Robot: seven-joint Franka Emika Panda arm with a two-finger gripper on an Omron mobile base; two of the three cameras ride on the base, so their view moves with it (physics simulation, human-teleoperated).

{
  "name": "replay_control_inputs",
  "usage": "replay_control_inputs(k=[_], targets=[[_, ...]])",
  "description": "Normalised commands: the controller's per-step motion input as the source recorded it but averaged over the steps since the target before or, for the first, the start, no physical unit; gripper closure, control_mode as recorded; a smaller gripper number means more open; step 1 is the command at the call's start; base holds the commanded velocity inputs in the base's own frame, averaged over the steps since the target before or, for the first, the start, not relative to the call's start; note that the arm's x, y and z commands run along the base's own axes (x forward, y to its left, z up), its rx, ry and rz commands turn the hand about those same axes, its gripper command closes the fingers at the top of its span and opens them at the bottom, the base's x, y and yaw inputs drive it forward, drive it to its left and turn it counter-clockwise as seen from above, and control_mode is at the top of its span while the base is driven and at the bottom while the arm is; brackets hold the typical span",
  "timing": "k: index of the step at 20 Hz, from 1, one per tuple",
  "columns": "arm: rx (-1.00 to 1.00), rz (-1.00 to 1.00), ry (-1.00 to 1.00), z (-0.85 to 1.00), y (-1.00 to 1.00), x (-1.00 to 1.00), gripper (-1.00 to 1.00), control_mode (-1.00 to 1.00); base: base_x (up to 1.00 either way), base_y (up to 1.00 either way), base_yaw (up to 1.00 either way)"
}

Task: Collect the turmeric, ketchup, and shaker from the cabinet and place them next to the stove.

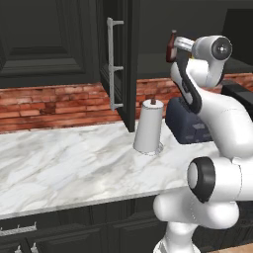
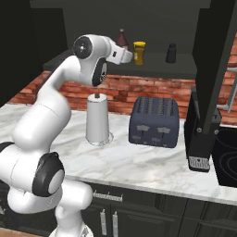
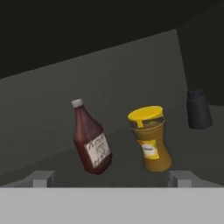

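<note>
Gripper jaws wide apart, empty, level with the cabinet shelf: turmeric upright just ahead toward one fingertip, ketchup beside it, shaker farther back.

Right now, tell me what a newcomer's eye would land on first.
The white arm reaching up into the open cabinet, its gripper with jaws wide open before the ketchup and the yellow-topped turmeric. The dark shaker stands apart to their right on the same shelf.
</note>
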Motion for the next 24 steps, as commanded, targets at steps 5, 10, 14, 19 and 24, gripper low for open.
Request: replay_control_inputs(k=[5,10,14,19,24], targets=[[-0.10,0.00,0.02,0.00,-0.27,0.11,-1.00,-1.00,0.00,0.00,0.00],[-0.09,0.00,0.03,-0.03,-0.47,0.21,-1.00,-1.00,0.00,0.00,0.00],[-0.07,0.00,0.00,-0.13,-0.40,0.26,-1.00,-1.00,0.00,0.00,0.00],[-0.03,0.02,0.00,-0.16,-0.21,0.15,-1.00,-1.00,0.00,0.00,0.00],[-0.06,0.00,0.00,-0.09,0.02,0.08,-1.00,-1.00,0.00,0.00,0.00]])
